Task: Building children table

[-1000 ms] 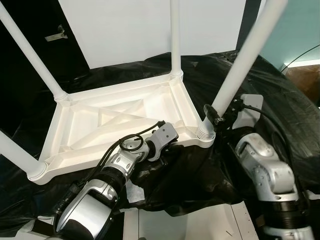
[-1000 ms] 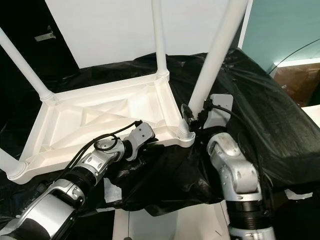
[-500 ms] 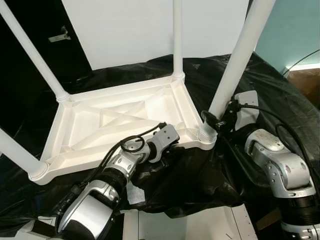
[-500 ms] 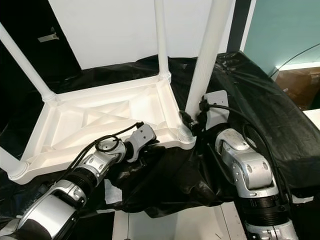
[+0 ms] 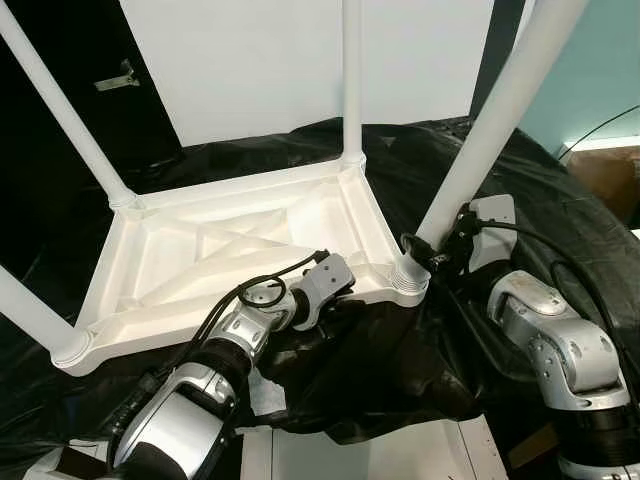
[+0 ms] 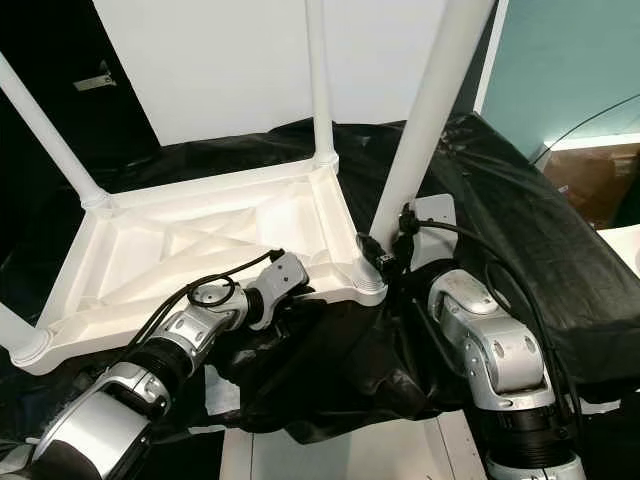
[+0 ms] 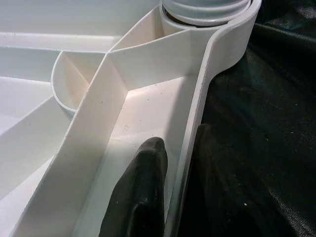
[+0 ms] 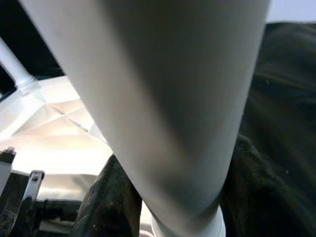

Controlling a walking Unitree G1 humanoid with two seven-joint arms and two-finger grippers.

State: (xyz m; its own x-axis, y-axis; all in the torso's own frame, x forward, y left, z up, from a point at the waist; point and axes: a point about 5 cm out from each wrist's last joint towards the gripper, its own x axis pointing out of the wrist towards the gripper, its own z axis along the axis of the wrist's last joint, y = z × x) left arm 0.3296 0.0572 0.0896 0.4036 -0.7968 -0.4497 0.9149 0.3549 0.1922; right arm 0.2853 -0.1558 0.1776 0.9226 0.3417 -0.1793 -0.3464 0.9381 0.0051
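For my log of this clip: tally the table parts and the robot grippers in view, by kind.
White table legs: 4 (near-right leg is the one the right gripper holds)
White tabletop, upside down: 1
Grippers: 2 (left gripper, right gripper)
Total: 7

table [image 5: 250, 235]: white | legs [image 5: 490, 125]: white | cloth [image 5: 560, 210]: black | arms [image 5: 555, 335]: silver

Black-sheeted surface [image 5: 560, 190] w/ upturned white kids' table [image 5: 230, 250] on top.
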